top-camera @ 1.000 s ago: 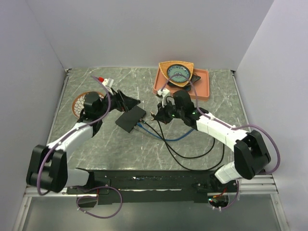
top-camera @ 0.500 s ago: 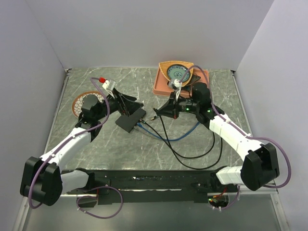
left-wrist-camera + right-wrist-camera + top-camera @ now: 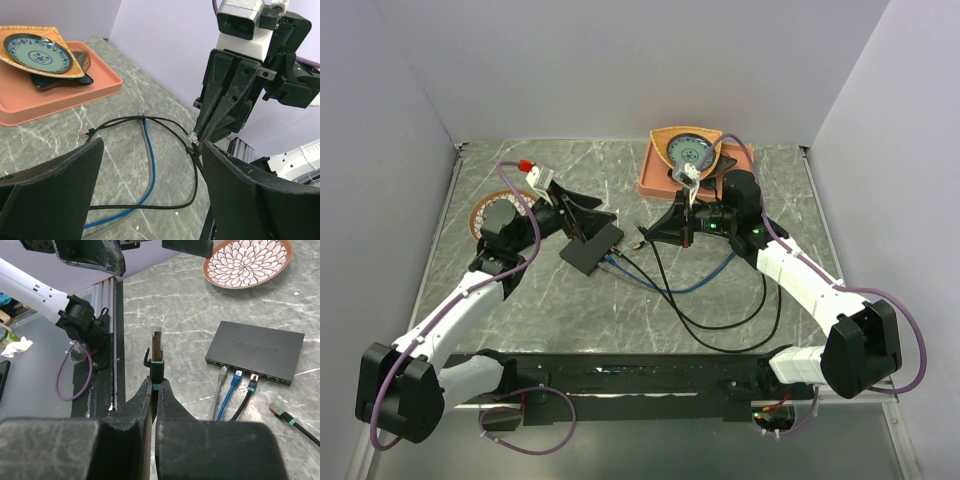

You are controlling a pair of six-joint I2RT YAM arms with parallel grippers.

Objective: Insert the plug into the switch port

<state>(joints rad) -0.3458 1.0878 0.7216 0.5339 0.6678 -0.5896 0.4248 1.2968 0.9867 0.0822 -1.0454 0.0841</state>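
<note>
The flat black switch point(image 3: 592, 248) lies on the marble table, and its port edge point(image 3: 269, 378) faces my right gripper. Grey, blue and black cables point(image 3: 238, 374) sit in three of its ports. My right gripper point(image 3: 153, 385) is shut on the plug point(image 3: 156, 352), a black connector with a teal band, held above the table just right of the switch point(image 3: 255, 350). From above, this gripper point(image 3: 655, 235) and the plug point(image 3: 640, 240) sit a short way off the port edge. My left gripper point(image 3: 588, 222) hangs open over the switch's far corner. In its own view the left gripper point(image 3: 150, 170) holds nothing and the switch is hidden.
An orange tray point(image 3: 735, 185) with a stacked dish and patterned plate point(image 3: 688, 152) stands at the back right. A floral plate point(image 3: 485, 215) lies at the left. Black and blue cables point(image 3: 700, 290) loop across the middle. A second loose plug point(image 3: 280, 413) lies near the switch.
The right arm has swung its elbow out to the right while still gripping the plug near the switch. The left arm has risen, with its open gripper staying over the switch.
</note>
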